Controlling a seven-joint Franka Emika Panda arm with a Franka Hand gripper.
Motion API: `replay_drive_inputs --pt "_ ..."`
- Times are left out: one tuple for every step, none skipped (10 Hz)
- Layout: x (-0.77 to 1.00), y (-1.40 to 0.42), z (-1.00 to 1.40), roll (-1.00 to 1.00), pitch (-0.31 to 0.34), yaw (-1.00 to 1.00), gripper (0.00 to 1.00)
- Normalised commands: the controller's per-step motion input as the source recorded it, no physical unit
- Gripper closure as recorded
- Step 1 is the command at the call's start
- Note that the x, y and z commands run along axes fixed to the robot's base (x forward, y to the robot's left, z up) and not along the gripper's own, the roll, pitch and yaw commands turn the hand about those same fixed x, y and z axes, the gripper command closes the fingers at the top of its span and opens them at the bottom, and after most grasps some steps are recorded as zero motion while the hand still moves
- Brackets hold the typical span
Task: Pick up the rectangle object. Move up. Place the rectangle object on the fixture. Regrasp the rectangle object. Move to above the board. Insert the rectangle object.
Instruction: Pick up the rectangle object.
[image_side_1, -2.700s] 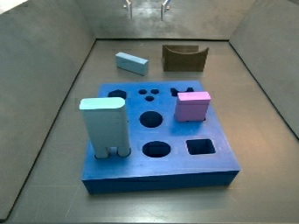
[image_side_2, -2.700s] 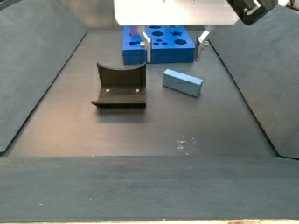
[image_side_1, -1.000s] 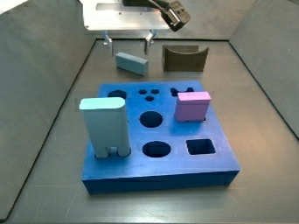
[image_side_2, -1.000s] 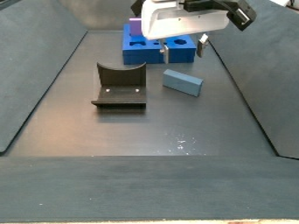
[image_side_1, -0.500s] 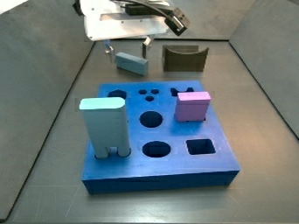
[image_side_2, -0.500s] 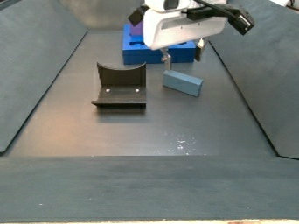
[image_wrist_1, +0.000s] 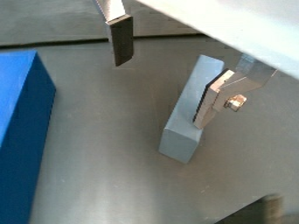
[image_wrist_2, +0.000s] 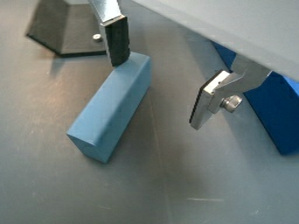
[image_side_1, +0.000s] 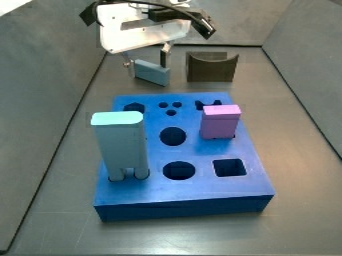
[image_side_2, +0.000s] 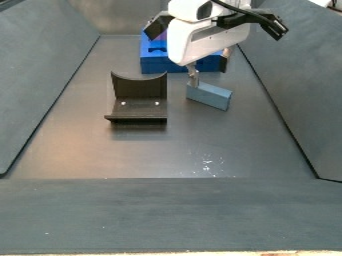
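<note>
In a side view, going left to right: the tall pale blue round-topped block is standing on the board, at its left part. Behind it, the claw is hanging low over the rectangle object, w/ one finger on each side of it. The pink cube is sitting on the right part of the board, and the fixture is standing on the floor near the back wall, just right of the rectangle obj.

In a side view from the opposite end, the fixture is at the left, the rectangle object is lying flat on the floor to its right, well apart from it. The claw is coming from above onto the slab; the board is behind, mostly hidden by the arm.

In both wrist views the claw is standing wide open and is holding nothing. In a wrist view one finger is apart from the slab, while the other finger is right at its long side, maybe touching, I cannot tell for sure. In a wrist view the finger is at the end of the slab, and the other finger is clearly apart from it. The slab is lying between the fingers but slanted to them, not gripped.
</note>
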Motion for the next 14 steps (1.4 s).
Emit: replay_drive_inputs --pt "0.0 0.0 0.0 0.0 0.0 0.04 0.0" --pt "0.0 0.13 0.06 -0.12 0.0 0.0 0.0" --pt "0.41 0.45 0.2 -0.42 0.009 0.27 0.0" --pt "0.26 0.5 0.14 -0.53 0.0 0.27 0.0" --pt "0.0 0.2 0.0 -0.26 -0.069 0.12 0.0" --pt "0.0 0.0 -0.05 0.0 0.0 0.01 0.0" --pt "0.0 0.28 -0.56 -0.2 -0.197 0.51 0.0" --pt "0.0 0.13 -0.37 -0.26 -0.163 0.44 0.0" --pt "0.0 0.0 0.0 0.0 -0.023 0.0 0.0" --pt "0.0 -0.09 -0.21 0.0 -0.034 0.0 0.0" --pt "0.0 -0.11 -0.94 0.02 -0.203 0.02 0.0" --pt "0.0 0.0 -0.05 0.0 0.0 0.01 0.0" --pt "0.0 -0.02 -0.03 0.0 -0.006 0.0 0.0" --pt "-0.43 0.0 -0.7 0.0 -0.503 0.0 0.0"
